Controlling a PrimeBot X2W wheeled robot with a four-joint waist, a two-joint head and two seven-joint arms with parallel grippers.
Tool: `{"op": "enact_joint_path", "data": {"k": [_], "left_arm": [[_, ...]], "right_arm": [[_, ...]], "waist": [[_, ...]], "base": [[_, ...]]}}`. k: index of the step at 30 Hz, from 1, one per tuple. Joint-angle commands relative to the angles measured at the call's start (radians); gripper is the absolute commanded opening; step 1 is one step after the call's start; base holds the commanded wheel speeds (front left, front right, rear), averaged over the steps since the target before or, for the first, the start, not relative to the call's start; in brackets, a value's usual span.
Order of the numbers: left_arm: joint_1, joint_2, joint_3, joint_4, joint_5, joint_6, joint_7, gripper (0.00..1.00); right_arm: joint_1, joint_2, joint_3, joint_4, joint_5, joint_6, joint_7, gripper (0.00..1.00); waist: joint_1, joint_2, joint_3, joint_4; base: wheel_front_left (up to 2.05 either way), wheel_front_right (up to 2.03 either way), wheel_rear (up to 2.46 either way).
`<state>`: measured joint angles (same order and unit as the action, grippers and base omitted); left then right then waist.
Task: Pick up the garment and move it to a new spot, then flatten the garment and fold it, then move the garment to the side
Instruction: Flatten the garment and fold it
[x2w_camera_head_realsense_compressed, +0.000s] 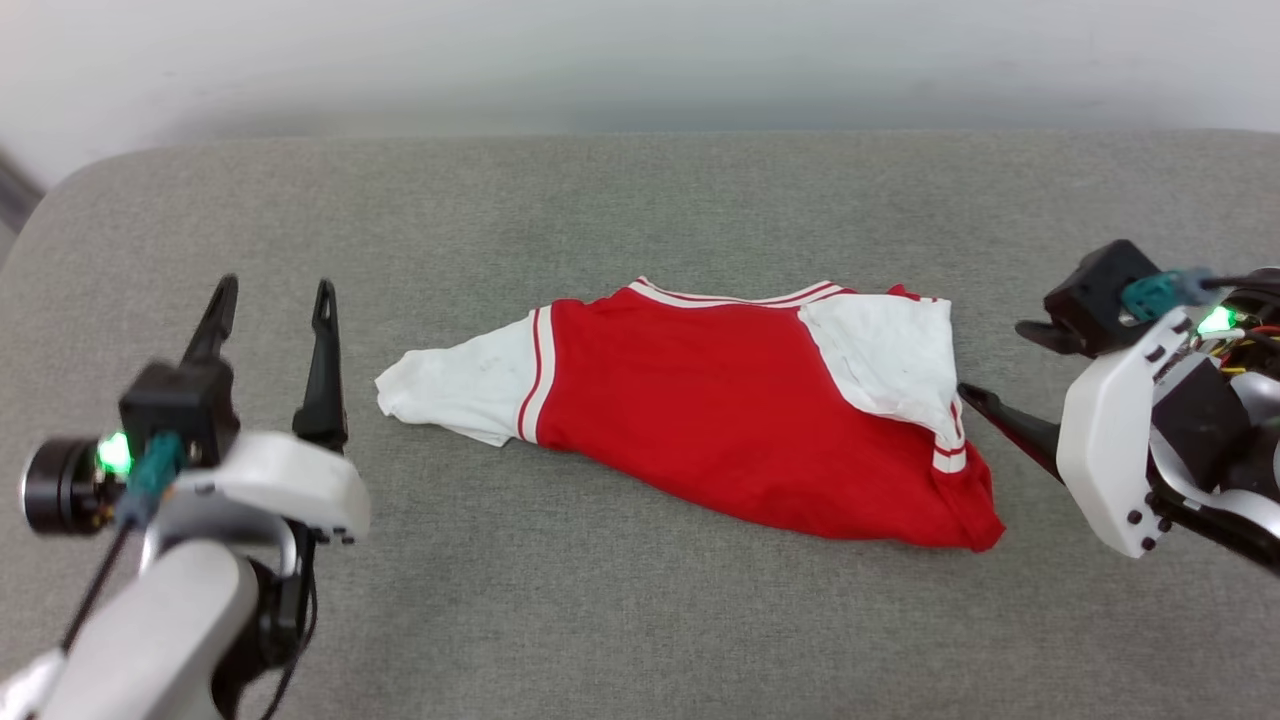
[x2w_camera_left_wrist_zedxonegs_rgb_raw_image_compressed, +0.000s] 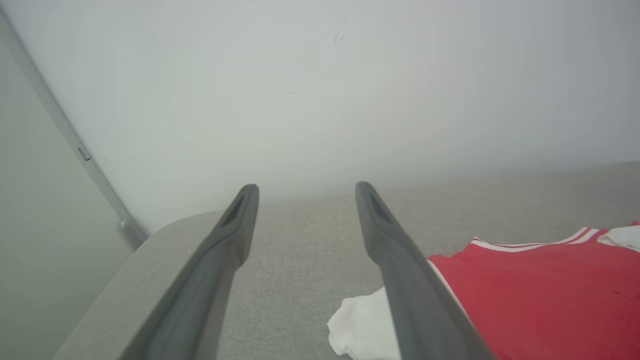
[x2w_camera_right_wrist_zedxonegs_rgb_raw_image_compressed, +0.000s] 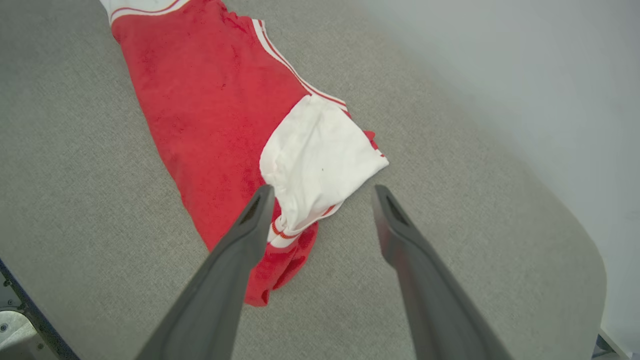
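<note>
The garment (x2w_camera_head_realsense_compressed: 720, 420) lies folded on the grey padded surface (x2w_camera_head_realsense_compressed: 640, 200). It is red, with one white sleeve sticking out to the left and the other laid over its right end. My left gripper (x2w_camera_head_realsense_compressed: 272, 300) stands open to the left of the garment, apart from it, with nothing between its fingers. In the left wrist view that gripper (x2w_camera_left_wrist_zedxonegs_rgb_raw_image_compressed: 306, 187) points over bare grey cloth, the garment (x2w_camera_left_wrist_zedxonegs_rgb_raw_image_compressed: 540, 295) off to its right. My right gripper (x2w_camera_head_realsense_compressed: 992, 360) is open just right of the garment's right edge. Its wrist view shows the gripper (x2w_camera_right_wrist_zedxonegs_rgb_raw_image_compressed: 323, 190) spread above the white sleeve end of the garment (x2w_camera_right_wrist_zedxonegs_rgb_raw_image_compressed: 210, 115).
A pale wall (x2w_camera_head_realsense_compressed: 640, 60) rises behind the surface. The surface has rounded corners at the back left (x2w_camera_head_realsense_compressed: 90, 180), and it runs on past my right gripper. Grey cloth lies bare in front of and behind the garment.
</note>
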<state>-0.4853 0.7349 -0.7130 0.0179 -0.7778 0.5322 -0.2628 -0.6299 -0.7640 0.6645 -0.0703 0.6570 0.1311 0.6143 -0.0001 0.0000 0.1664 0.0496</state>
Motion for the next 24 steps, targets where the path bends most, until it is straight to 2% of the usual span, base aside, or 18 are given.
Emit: {"op": "enact_joint_path", "data": {"k": [1, 5, 10, 16, 22, 23, 24], "left_arm": [[0.016, -0.006, 0.016, -0.010, 0.015, 0.008, -0.002, 1.00], [0.183, -0.091, 0.163, -0.101, 0.135, 0.053, -0.002, 1.00], [0.334, -0.222, 0.295, -0.160, 0.266, 0.046, -0.002, 1.00], [0.428, -0.358, 0.398, -0.164, 0.361, -0.023, -0.003, 1.00], [0.452, -0.451, 0.467, -0.142, 0.431, -0.107, -0.003, 1.00], [0.455, -0.463, 0.477, -0.138, 0.442, -0.121, -0.003, 1.00], [0.458, -0.475, 0.488, -0.132, 0.451, -0.133, -0.003, 1.00]], "right_arm": [[-0.025, -0.011, 0.007, -0.002, 0.005, -0.001, 0.012, 1.00], [-0.112, -0.057, 0.137, 0.017, 0.089, -0.001, 0.155, 1.00], [-0.211, -0.050, 0.260, 0.069, 0.145, -0.001, 0.242, 1.00], [-0.303, -0.004, 0.386, 0.181, 0.148, -0.001, 0.224, 1.00], [-0.354, 0.028, 0.477, 0.279, 0.140, -0.001, 0.132, 1.00], [-0.363, 0.029, 0.488, 0.290, 0.139, -0.001, 0.109, 0.47], [-0.369, 0.028, 0.499, 0.299, 0.138, -0.001, 0.086, 0.00]], "waist": [[0.0001, 0.0000, 0.004, 0.006], [0.0001, 0.0000, 0.021, 0.020], [0.0001, 0.0000, 0.054, 0.040], [0.0001, 0.0000, 0.094, 0.061], [0.0001, 0.0000, 0.119, 0.071], [0.0001, 0.0000, 0.121, 0.068], [0.0001, 0.0000, 0.122, 0.064]], "base": [[0.00, 0.00, 0.00], [0.00, 0.00, 0.00], [0.00, 0.00, 0.00], [0.00, 0.00, 0.00], [0.00, 0.00, 0.00], [0.00, 0.00, 0.00], [0.00, 0.00, 0.00]]}}
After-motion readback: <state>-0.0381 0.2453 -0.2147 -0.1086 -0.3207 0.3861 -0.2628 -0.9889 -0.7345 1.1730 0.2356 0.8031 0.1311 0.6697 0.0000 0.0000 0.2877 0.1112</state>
